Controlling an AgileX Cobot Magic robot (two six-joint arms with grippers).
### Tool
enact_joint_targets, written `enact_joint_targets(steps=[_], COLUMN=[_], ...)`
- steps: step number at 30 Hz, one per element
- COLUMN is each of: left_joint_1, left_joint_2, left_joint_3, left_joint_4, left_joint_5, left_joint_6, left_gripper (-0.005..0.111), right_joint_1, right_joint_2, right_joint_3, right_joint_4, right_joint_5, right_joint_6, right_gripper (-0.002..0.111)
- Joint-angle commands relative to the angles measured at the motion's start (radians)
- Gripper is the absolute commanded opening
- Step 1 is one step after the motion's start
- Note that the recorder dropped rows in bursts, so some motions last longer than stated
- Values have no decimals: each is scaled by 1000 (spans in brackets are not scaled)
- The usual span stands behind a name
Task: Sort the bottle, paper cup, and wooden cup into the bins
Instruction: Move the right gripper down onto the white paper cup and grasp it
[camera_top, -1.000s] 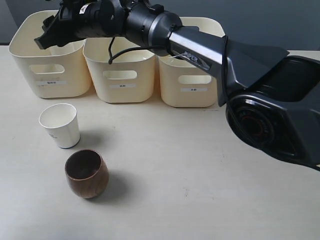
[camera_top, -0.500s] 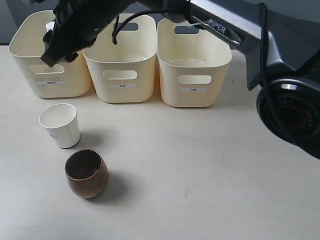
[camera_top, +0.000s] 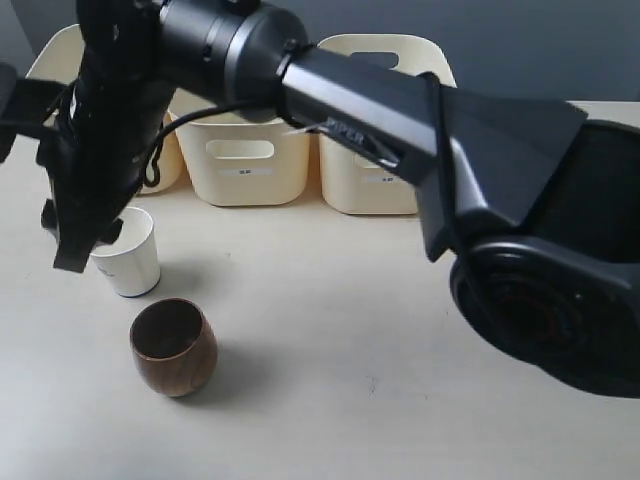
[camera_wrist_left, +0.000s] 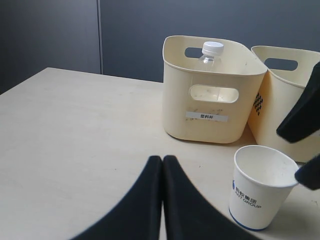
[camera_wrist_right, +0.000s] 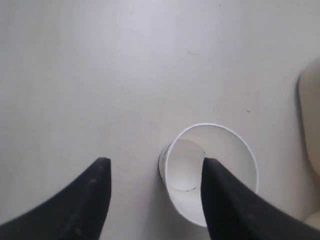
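Observation:
The clear bottle (camera_wrist_left: 212, 51) with its white cap stands inside the left bin (camera_wrist_left: 177, 100). In front of that bin stands the white paper cup (camera_top: 133, 262) (camera_wrist_left: 259, 187) (camera_wrist_right: 232, 160), upright on the table. My right gripper (camera_top: 92, 245) (camera_wrist_right: 156, 167) hangs open over it, pointing down, with one finger (camera_wrist_right: 220, 200) above the cup's mouth and the other outside the rim. The dark wooden cup (camera_top: 172, 347) sits upright nearer the front. My left gripper (camera_wrist_left: 162, 160) is shut on nothing, low over the table to one side of the paper cup.
The middle bin (camera_top: 245, 178) and right bin (camera_top: 385, 192) stand in a row at the back; the right arm (camera_top: 380, 100) stretches across in front of them and hides most of the left bin in the exterior view.
My right gripper has swung from above the left bin down and forward to the paper cup, still open. The cups have not moved.

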Motion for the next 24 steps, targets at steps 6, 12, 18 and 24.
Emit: enact_joint_targets(steps=[6, 12, 18, 24], left_joint_1=[-3, -3, -3, -3], left_joint_2=[-5, -5, -5, -5], left_joint_3=[-4, -4, -4, -4], left_joint_4=[3, 3, 3, 3], left_joint_5=[-4, -4, -4, -4], left_joint_6=[-1, -1, -1, -1], left_gripper=[0, 0, 0, 0], right_joint_1=[0, 0, 0, 0], right_joint_2=[76, 105, 126, 130], right_joint_3=[-5, -5, -5, -5], right_joint_4=[-35, -33, -44, -73], right_joint_5=[-14, -38, -99, -108], right_joint_6=[-15, -16, -8, -4], right_gripper=[53, 53, 39, -1])
